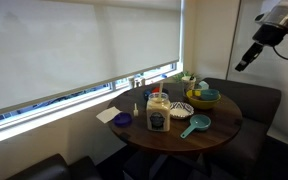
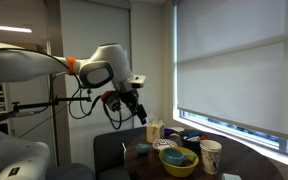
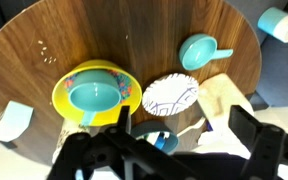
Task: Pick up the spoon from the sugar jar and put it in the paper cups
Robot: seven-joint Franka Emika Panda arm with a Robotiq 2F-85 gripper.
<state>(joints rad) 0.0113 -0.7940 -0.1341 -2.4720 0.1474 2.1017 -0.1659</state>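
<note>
The sugar jar (image 1: 158, 116) stands on the round wooden table (image 1: 219, 125), clear with white granules and a dark label. It also shows in an exterior view (image 2: 154, 131). In the wrist view its pale top (image 3: 222, 100) lies under my fingers, with a whitish spoon handle (image 3: 189, 128) sticking out. A pale paper cup (image 2: 211, 156) stands at the table edge and shows in the wrist view (image 3: 13, 120) at the lower left, just below the yellow bowl. My gripper (image 1: 245, 63) hangs high above the table, open and empty, and is seen in the wrist view (image 3: 184, 138) and an exterior view (image 2: 142, 114).
A yellow bowl (image 3: 96, 92) holding a teal bowl, a patterned bowl (image 3: 171, 95) and a teal scoop (image 3: 197, 50) sit on the table. A purple item (image 1: 123, 120) and a white napkin (image 1: 107, 115) lie near the jar. A dark sofa (image 1: 254, 100) curves behind the table.
</note>
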